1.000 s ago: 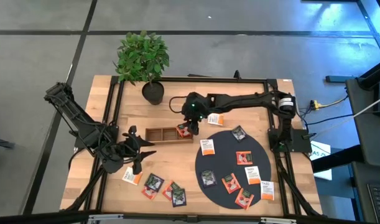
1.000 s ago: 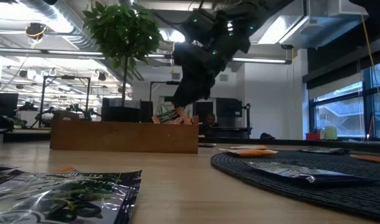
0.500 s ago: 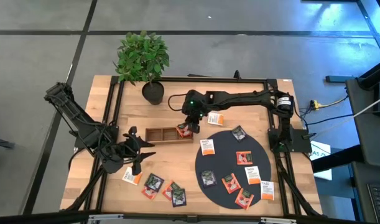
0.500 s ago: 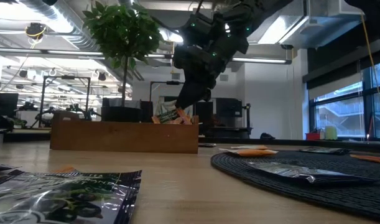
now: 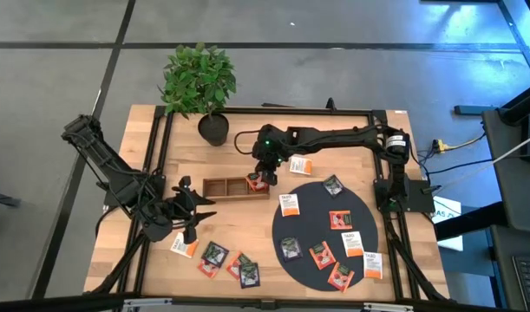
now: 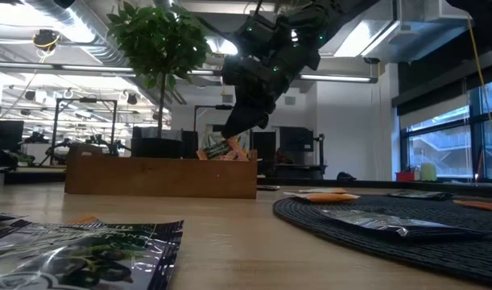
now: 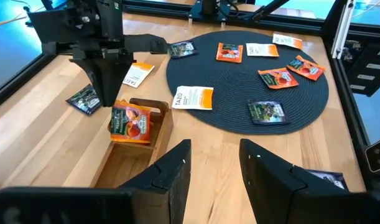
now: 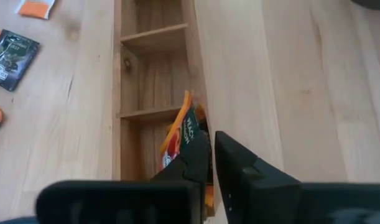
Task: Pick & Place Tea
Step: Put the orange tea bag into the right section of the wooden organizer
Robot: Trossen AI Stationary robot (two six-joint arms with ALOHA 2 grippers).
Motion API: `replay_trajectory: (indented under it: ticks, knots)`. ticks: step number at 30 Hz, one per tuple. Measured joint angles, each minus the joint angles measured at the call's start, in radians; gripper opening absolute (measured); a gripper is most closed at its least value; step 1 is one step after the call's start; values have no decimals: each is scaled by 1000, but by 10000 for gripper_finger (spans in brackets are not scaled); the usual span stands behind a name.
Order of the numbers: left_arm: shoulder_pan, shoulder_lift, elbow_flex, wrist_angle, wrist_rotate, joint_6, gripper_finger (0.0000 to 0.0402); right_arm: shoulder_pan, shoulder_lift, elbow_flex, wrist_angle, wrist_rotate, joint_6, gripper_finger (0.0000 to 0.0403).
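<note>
Red-orange tea sachet (image 7: 129, 121) leans in the wooden tray's (image 7: 118, 167) end compartment — your right gripper (image 7: 106, 94) poised above, fingers nearly together, arm reaching across.

A brown wooden three-compartment tray (image 5: 223, 187) is set near the middle of the wooden table (image 5: 152, 260), a large black round mat (image 5: 312, 227) is laid beside it, and a potted plant (image 5: 200, 85) is placed at the far edge.

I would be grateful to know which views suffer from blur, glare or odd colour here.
Low view: the nearest dark sachet is blurred, and the bright ceiling lights leave the right arm dark. Left wrist view: a blue cast lies on the floor beyond the table.
</note>
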Motion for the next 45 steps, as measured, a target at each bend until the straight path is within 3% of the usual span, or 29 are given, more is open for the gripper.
replay_trajectory:
  ticks: [10,14,18,25,37,45]
  knots:
    - [0,0,0,0,0,0,135,3,24,-2,-10,-6,17,118]
    - [0,0,0,-1,0,0,134,3,24,-2,1,-7,40,125]
    - [0,0,0,-1,0,0,136,3,24,-1,-19,-27,56,100]
    - [0,0,0,-1,0,0,132,3,24,-1,-22,-93,57,9]
    - [0,0,0,-10,7,0,135,8,-22,-11,90,-69,164,3]
    - [-1,0,-1,-22,18,0,133,45,-87,-221,404,-54,295,2]
